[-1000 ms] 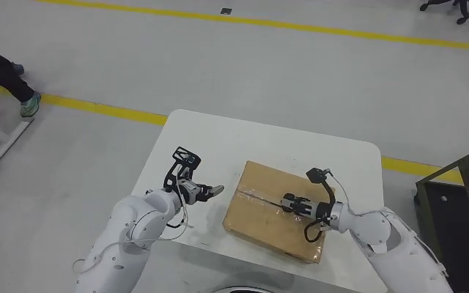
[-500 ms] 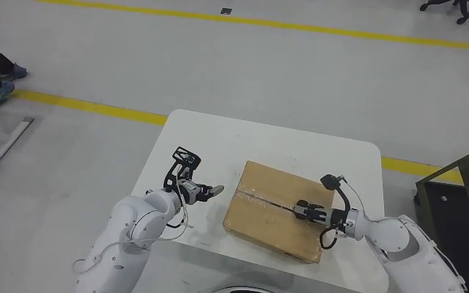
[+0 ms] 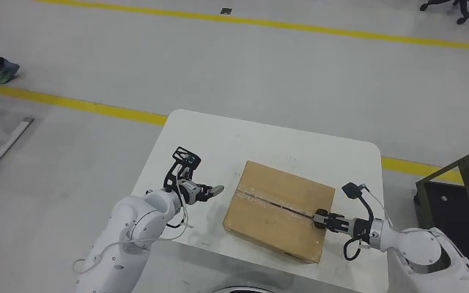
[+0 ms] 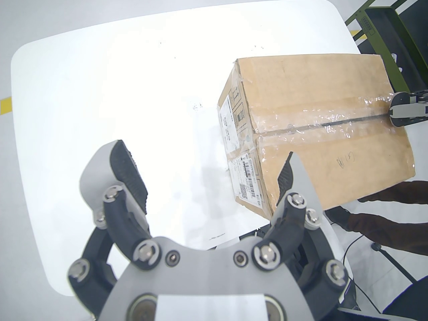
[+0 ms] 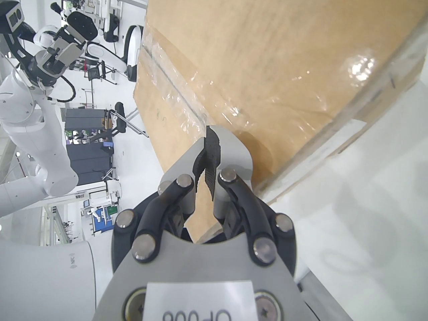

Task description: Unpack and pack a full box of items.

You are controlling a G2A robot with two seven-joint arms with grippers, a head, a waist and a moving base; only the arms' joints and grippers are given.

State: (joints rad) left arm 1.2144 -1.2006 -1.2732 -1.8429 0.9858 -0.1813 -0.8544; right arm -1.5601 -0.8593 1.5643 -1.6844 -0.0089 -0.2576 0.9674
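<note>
A closed cardboard box with a clear-taped centre seam stands on the white table, right of the middle and close to the front edge. My right gripper is shut, its tips resting at the right-hand end of the seam; in the left wrist view it sits at the box's far edge. A dark line runs along the tape leading to it. My left gripper hovers open over bare table left of the box, holding nothing.
The left and back parts of the table are bare white surface. A green-framed cart stands off the table's right side. Printed labels cover the box's left face.
My right gripper has slid along the box's seam from about its middle to the right-hand end. The left arm has kept still.
</note>
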